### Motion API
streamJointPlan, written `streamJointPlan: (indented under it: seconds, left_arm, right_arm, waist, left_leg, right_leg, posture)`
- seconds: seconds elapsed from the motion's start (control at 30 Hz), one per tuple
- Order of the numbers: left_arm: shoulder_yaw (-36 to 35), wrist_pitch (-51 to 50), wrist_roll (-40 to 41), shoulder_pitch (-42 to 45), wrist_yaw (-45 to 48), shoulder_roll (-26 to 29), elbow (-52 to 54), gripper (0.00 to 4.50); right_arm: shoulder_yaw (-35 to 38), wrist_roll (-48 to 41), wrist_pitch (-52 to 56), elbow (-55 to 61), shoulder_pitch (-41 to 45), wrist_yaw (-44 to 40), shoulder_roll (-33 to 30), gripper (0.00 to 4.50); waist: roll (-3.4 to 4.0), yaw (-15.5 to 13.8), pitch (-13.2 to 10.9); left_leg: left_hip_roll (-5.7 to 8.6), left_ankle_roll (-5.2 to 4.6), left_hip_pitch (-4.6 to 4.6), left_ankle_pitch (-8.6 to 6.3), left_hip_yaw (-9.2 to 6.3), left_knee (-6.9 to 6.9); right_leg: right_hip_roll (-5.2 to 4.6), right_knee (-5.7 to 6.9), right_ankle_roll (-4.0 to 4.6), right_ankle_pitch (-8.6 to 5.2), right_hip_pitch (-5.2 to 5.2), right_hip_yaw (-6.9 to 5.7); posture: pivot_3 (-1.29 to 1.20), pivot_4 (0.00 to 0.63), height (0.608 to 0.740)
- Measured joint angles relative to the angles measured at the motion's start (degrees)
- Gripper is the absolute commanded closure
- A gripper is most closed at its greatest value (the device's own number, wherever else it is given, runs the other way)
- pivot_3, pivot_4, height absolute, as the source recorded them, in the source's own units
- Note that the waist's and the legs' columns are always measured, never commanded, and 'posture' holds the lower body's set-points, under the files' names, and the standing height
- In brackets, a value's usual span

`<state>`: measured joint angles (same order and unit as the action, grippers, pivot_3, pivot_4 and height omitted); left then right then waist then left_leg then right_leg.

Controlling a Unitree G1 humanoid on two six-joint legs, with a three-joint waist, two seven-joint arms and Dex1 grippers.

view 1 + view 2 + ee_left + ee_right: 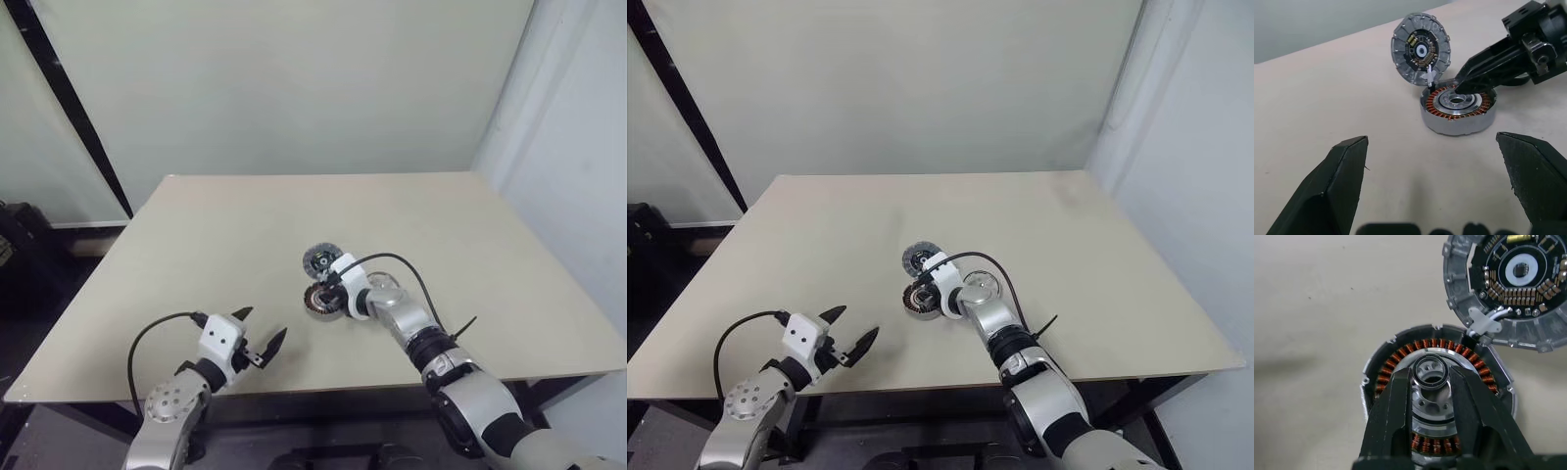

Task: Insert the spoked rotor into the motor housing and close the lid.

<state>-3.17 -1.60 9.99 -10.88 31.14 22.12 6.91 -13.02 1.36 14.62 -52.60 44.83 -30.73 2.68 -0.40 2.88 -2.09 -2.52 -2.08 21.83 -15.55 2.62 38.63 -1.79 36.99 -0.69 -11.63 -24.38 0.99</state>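
Right fingers [1462,83] over motor housing [1458,110] (lid [1421,49] propped open behind).

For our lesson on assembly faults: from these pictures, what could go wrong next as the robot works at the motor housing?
1. The right gripper pinches a small dark ring over the motor housing; it could slip into the copper windings.
2. The lid leans against the housing's rim, near the gripper; a nudge might topple it.
3. The left gripper hangs open, apart, so nothing steadies the housing.
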Motion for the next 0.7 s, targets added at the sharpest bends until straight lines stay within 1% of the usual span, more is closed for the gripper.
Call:
streamJointPlan:
  seconds: [0.33,0.7]
  left_arm:
    - [-0.3,-0.3,0.0,-0.6,-0.3,0.0,0.9,0.0]
    - [-0.3,-0.4,0.0,-0.6,-0.6,0.1,1.0,0.0]
  right_arm:
    - [0.5,1.0,-3.1,-5.3,1.2,1.0,0.6,3.69]
    - [1.0,1.4,-4.8,-7.9,2.0,2.0,1.0,3.69]
  waist:
    - [0.01,0.0,0.0]
    - [0.01,0.0,0.0]
  left_leg:
    - [0.0,0.0,0.0,0.0,0.0,0.0]
    - [0.0,0.0,0.0,0.0,-0.01,-0.01]
  right_leg:
    - [0.0,0.0,0.0,0.01,-0.01,0.0]
    - [-0.01,0.0,0.0,0.01,-0.01,0.01]
  posture:
    - [0.0,0.0,0.74]
    - [0.0,0.0,0.74]
